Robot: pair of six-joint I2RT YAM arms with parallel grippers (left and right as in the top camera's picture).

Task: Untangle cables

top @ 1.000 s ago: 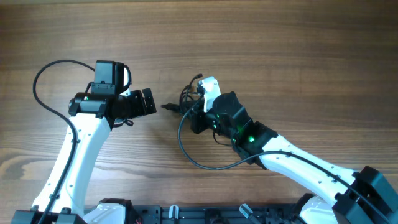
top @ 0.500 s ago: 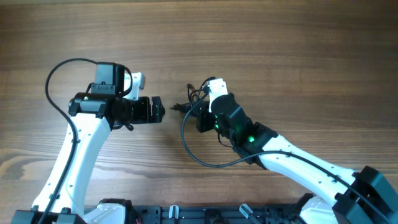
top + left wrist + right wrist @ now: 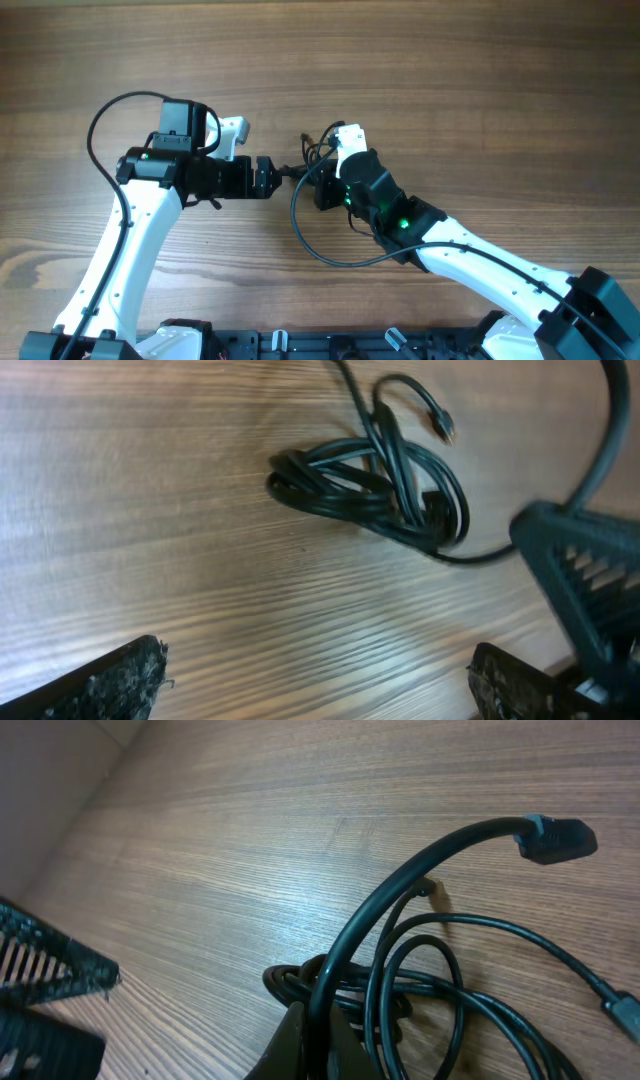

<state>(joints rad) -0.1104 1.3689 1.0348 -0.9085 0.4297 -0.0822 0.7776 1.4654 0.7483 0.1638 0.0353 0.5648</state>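
Two pincers flank the cables [image 3: 375, 485], which hang bunched in the air between my arms. My left pincer [image 3: 270, 178] stands wide and empty just beside the bunch, and my right pincer [image 3: 322, 188] is clamped on one strand. I judge the cords light, limp and a little slick, likely to drag as one clump. The jutting loop end looks the best hold. My right arm's thicker wire [image 3: 305, 240] curves near below, and the right pincer itself crowds that side.
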